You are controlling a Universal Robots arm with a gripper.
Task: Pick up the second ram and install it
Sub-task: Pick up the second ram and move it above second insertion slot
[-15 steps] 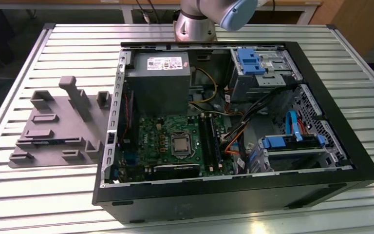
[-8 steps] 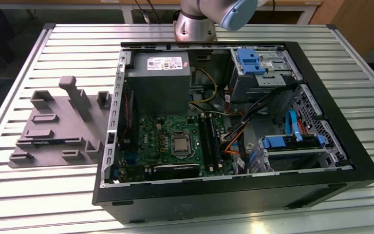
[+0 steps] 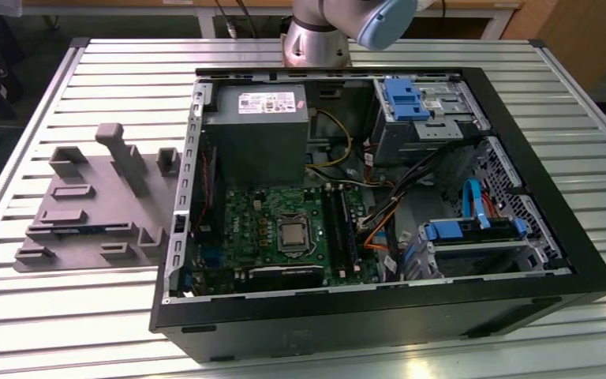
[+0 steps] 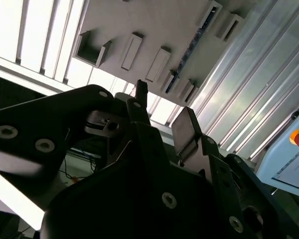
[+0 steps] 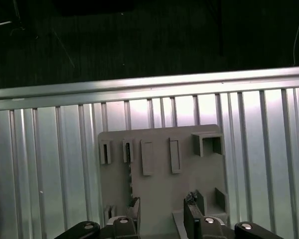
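Gripper (image 5: 163,205), fingers spread and empty, clear of grey holder (image 5: 159,186) carrying the second ram (image 4: 191,48); holder at the exterior view's left of computer case (image 3: 387,320).

Count on inspection: one slatted table (image 3: 103,316), one open computer case (image 3: 387,320), one green motherboard (image 3: 245,217), one power supply (image 3: 256,130), two blue drive brackets (image 3: 403,96), one grey holder fixture (image 3: 82,201) carrying one ram stick (image 3: 81,230), one robot arm (image 3: 319,35), and one gripper (image 5: 163,211) with two fingers (image 5: 192,209) in the first wrist view.
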